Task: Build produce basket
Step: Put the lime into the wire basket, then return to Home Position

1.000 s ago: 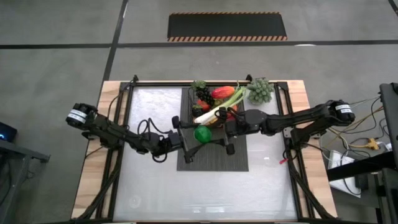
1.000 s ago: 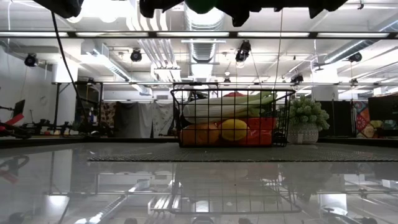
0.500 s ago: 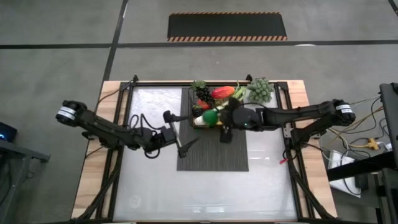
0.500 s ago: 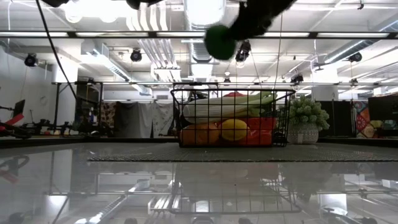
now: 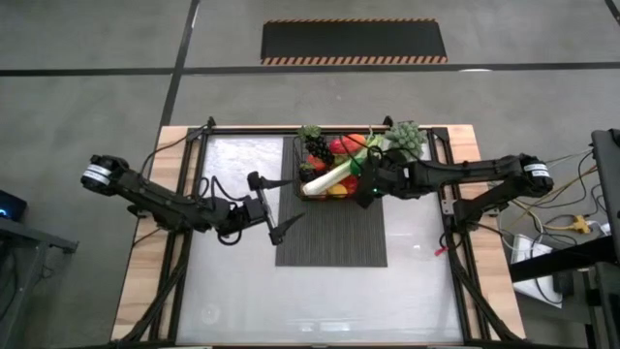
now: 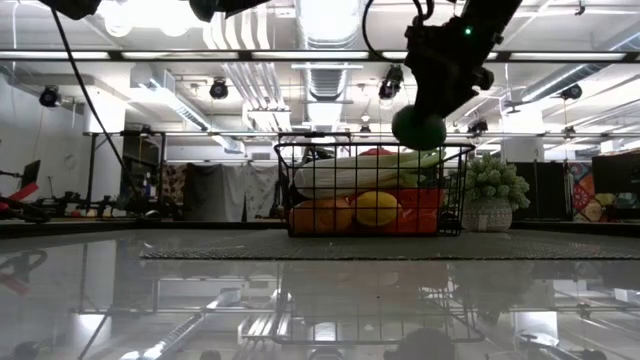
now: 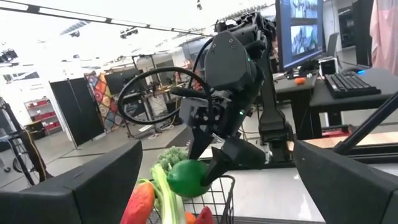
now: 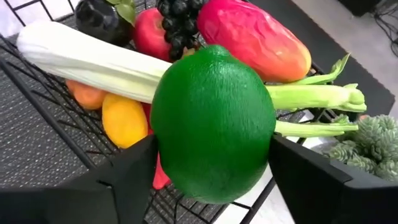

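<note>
Lime: I am holding it clamped between my right gripper's fingers, hanging just above the basket, over its right end near the rim. The basket's heap is just below it, so the coming drop looks like a short one downward.

Basket: sitting at the far end of the mat, near the table's far edge, already heaped. The celery is lying long across the top, end to end, with mango, grapes, lemon and an orange around and under it. I judge the lime may roll off the celery.

Left gripper: fingers spread apart, empty, waiting at the mat's left edge.

Beyond the table: an open room with desks and monitors.
</note>
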Controlling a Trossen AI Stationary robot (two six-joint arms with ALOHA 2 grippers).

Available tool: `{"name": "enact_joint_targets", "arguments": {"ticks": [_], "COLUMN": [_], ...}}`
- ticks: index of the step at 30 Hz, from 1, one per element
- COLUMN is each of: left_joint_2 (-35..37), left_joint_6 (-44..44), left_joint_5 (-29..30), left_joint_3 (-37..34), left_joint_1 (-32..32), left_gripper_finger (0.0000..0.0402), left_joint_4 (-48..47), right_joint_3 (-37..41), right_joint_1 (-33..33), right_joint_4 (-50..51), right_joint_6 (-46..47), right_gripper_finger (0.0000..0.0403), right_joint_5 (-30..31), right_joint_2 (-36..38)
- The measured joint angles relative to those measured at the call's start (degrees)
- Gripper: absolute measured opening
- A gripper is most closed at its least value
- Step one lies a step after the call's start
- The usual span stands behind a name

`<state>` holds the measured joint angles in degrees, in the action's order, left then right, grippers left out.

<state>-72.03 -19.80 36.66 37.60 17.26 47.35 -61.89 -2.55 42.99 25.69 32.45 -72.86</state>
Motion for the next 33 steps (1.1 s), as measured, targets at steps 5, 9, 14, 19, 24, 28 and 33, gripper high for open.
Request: {"name": "enact_joint_targets", "arguments": {"ticks": [5,9,14,19,24,28,33], "left_joint_2": [0.0,0.0,0.0,4.1,15.0,25.4,36.5], "left_joint_6": [1.5,1.5,1.3,2.9,4.6,4.4,2.9], "left_joint_5": [-0.1,-0.1,-0.1,-3.3,-27.6,-36.3,-34.5], "left_joint_3": [-0.2,-0.2,-0.5,-0.5,-0.5,-3.6,-10.5], "left_joint_1": [0.0,0.1,0.1,1.4,4.6,4.9,3.6], "left_gripper_finger": [0.04,0.04,0.04,0.04,0.04,0.04,0.04], "left_joint_4": [0.1,0.1,-1.5,-13.6,-40.5,-44.3,-41.3], "right_joint_3": [-0.7,-2.4,-4.4,-2.3,7.3,19.0,33.1], "right_joint_1": [0.0,0.0,0.2,3.6,11.8,17.9,18.8], "right_joint_4": [0.5,1.1,1.9,-3.2,-18.5,-38.2,-63.4], "right_joint_6": [0.2,-0.2,-1.8,-8.4,-22.3,-32.9,-40.6], "right_gripper_finger": [0.0314,0.0323,0.0318,0.0305,0.0291,0.0277,0.0257], "right_joint_5": [0.0,-1.6,-1.8,-2.4,-6.0,-10.6,-10.5], "right_joint_2": [0.0,0.0,0.5,2.9,8.2,13.6,19.8]}}
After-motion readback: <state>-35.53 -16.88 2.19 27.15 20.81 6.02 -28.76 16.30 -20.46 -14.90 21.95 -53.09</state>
